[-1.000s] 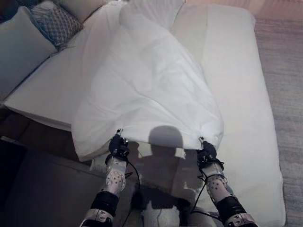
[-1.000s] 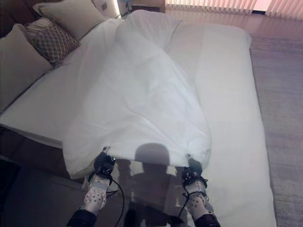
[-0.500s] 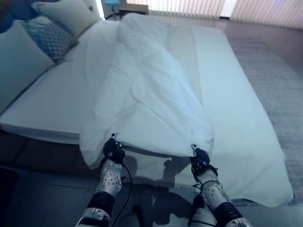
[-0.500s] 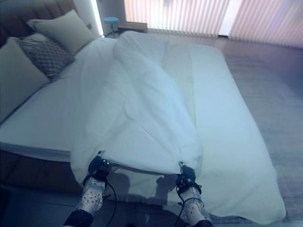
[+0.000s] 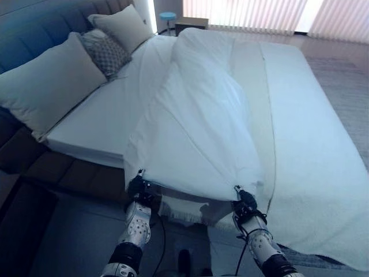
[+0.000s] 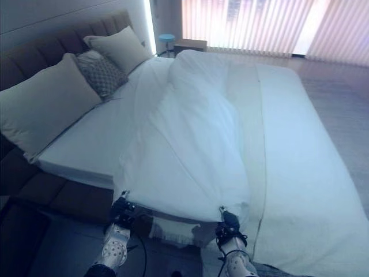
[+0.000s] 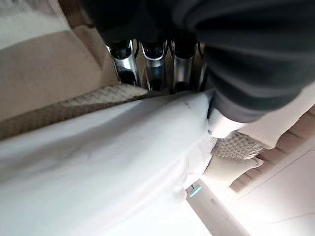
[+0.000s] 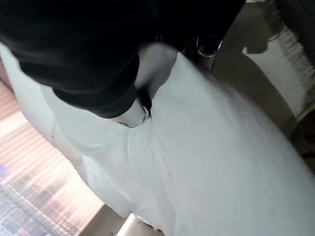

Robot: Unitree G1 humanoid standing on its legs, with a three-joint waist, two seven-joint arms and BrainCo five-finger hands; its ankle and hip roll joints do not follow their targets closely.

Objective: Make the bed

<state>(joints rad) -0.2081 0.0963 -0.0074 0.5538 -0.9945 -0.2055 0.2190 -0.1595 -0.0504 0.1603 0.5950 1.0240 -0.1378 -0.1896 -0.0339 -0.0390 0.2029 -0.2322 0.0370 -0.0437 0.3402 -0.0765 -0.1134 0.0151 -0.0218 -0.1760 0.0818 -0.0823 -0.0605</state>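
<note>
At the near edge of the bed, the left hand (image 5: pixel 140 187) and the right hand (image 5: pixel 244 202) each pinch a corner of the white duvet (image 5: pixel 196 127), fingers (image 7: pixel 153 66) curled around the cloth in the left wrist view and the thumb pressed on the hem in the right wrist view. The left hand sits at about 7 o'clock in the left eye view, the right at about 5 o'clock, with the hem stretched taut between them, off the bed's side.

From there the duvet runs up toward 12 o'clock as a long, narrow, bunched ridge, folded over on itself and creased. It covers only a middle strip of the bed (image 5: pixel 311 144); bare sheet lies open on the left flank, a white cover on the right.

Judging by this, the job is early: the corners are gripped, but the duvet has yet to be spread flat and squared. Three pillows (image 5: pixel 49 83) line the headboard from 9 to 11 o'clock, the middle one patterned.
</note>
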